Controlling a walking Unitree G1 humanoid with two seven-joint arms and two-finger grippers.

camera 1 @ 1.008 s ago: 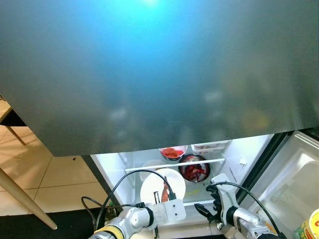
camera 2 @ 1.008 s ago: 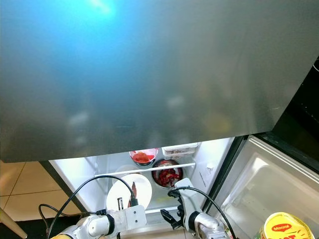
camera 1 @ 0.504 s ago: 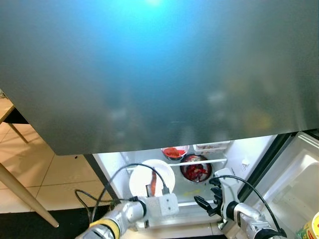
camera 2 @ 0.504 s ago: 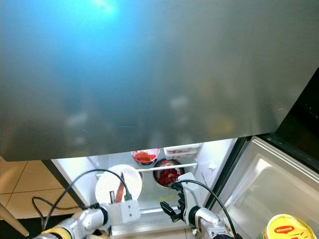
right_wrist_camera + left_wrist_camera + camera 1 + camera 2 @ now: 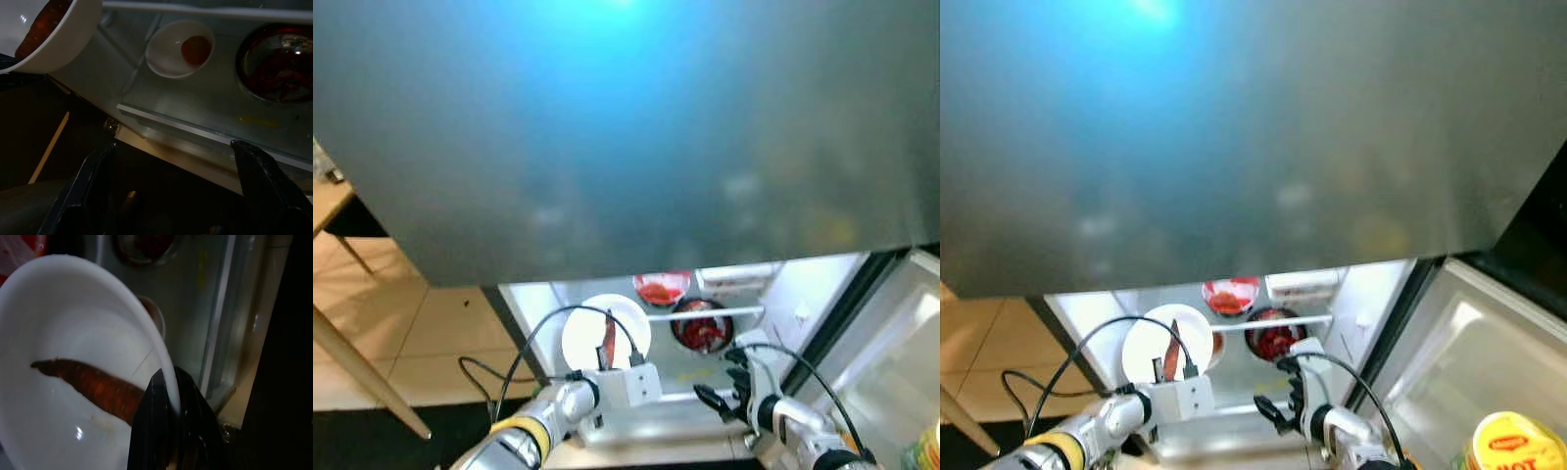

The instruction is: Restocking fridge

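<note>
My left gripper (image 5: 606, 366) is shut on the rim of a white bowl (image 5: 581, 331) with a long orange-red carrot (image 5: 608, 339) in it. In the left wrist view the black fingertips (image 5: 157, 382) pinch the bowl (image 5: 73, 318) just by the carrot (image 5: 93, 382). The bowl hangs before the left part of the lit, open fridge compartment (image 5: 783, 304). To its right, my right gripper (image 5: 722, 386) stands open in front of the glass shelf (image 5: 205, 103), holding nothing.
On the shelves sit a red-filled bowl (image 5: 659, 289), a dark bowl of red food (image 5: 701, 326), a clear box (image 5: 736, 278) and a small white bowl (image 5: 180, 49). The grey upper door (image 5: 626, 127) looms overhead. The open door (image 5: 1489, 343) with a yellow can (image 5: 1508, 446) stands at right.
My left gripper has carried the bowl with the carrot to the left, nearer the fridge opening. The right gripper has barely moved. The camera has shifted a little.
</note>
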